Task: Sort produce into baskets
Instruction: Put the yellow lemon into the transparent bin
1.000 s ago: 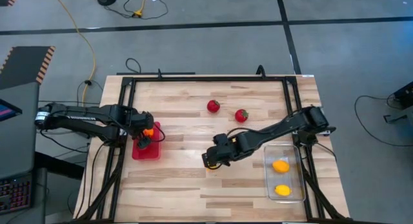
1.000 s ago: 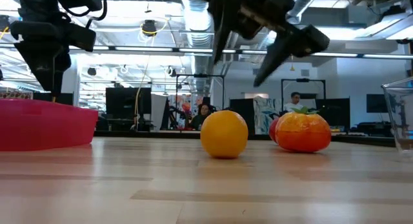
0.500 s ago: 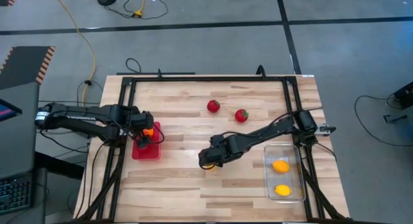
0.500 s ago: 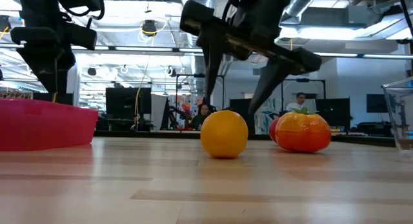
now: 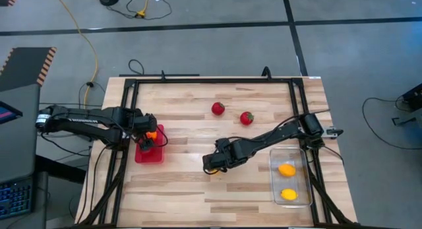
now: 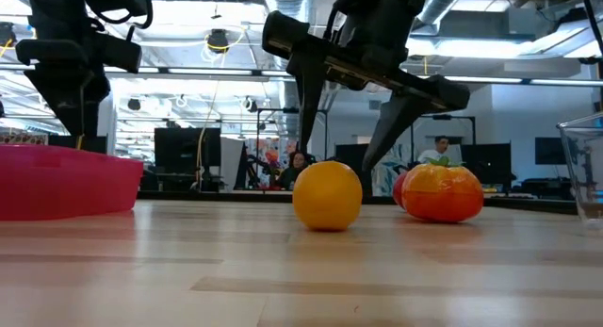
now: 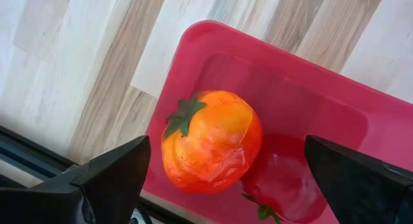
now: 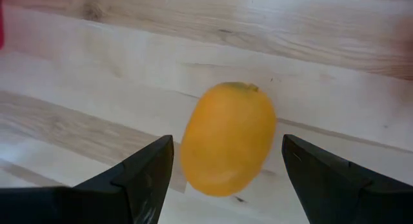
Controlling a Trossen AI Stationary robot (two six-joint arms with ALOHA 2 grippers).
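Right gripper (image 6: 344, 167) lower than second ago, now stopped above lemon (image 6: 327, 195) mid-bench, fingers apart either side, not touching. Right arm stretched diagonally from right edge. Left gripper (image 5: 146, 140) unmoved over red basket (image 5: 158, 154) near left edge, fingers spread, orange tomato (image 7: 211, 141) inside.

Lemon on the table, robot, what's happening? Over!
Right gripper open, fingers either side of the lemon, not gripping. Left gripper open over the red basket. Nothing in the way.
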